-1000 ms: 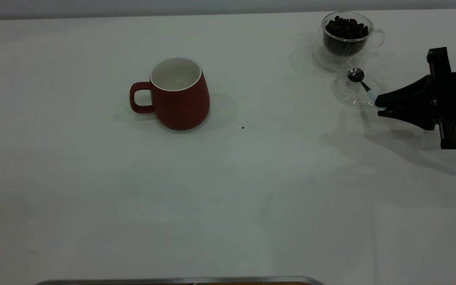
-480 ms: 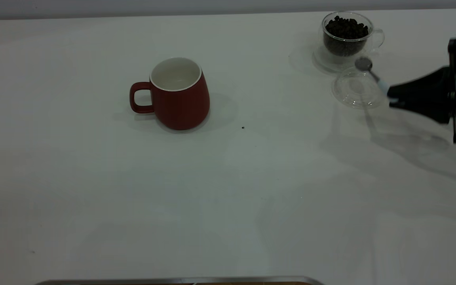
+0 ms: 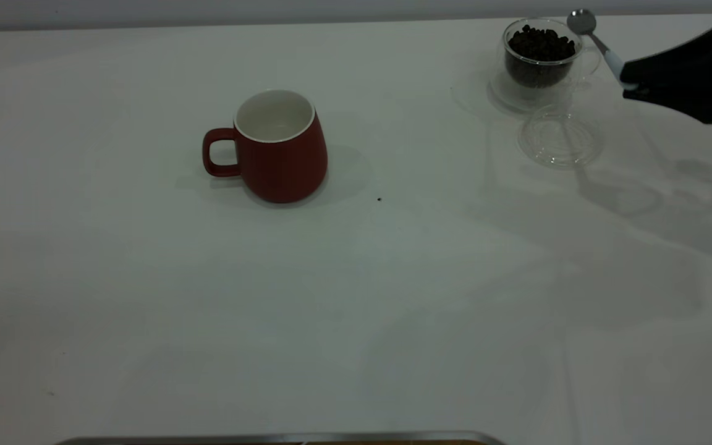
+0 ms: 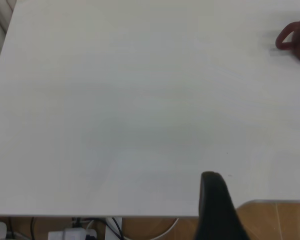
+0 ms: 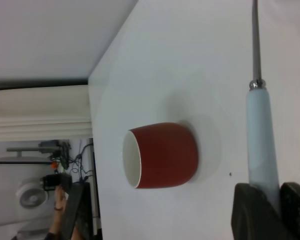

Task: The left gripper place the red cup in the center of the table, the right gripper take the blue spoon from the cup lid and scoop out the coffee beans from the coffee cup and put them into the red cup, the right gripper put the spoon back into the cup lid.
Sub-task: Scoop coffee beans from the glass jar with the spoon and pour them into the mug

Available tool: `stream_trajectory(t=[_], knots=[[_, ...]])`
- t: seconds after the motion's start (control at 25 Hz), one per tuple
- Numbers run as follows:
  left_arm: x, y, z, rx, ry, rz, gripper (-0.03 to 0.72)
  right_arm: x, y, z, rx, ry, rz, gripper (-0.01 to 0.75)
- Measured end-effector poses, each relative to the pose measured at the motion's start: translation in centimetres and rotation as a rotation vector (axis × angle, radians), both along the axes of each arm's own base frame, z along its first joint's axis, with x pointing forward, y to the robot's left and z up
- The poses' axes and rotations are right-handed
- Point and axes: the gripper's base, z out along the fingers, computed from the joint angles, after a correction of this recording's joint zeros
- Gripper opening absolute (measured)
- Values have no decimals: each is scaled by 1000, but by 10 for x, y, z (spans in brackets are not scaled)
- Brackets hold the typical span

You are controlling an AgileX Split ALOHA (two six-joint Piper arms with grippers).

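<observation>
Right gripper [image 3: 629, 82] pinched on spoon [image 3: 597, 43] by the pale handle end, bowl raised beside coffee cup [image 3: 540, 59] heaped with beans [image 3: 540, 44]; light, stiff, probably slick, best held there; lid [image 3: 559, 141] bare below, red cup [image 3: 280, 147] empty mid-table [image 3: 356, 296].

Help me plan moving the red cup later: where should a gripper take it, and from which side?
Grip the red cup by its loop handle, approaching from the exterior view's left. The cup stands upright, its rounded body widens downward, and the handle sticks out sideways, unobstructed on the table.
</observation>
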Motion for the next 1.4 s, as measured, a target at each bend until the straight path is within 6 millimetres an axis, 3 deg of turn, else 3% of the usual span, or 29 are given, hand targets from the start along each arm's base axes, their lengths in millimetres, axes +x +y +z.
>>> stream_trajectory(t=[0.6,1.08,1.4], knots=[[0,0,0,2,0,-2,515,57,16,13,-270,86,66,105],[0,0,0,2,0,-2,515,68,9,17,-356,128,57,105],[0,0,0,2,0,-2,515,69,30,16,-396,125,97,104]])
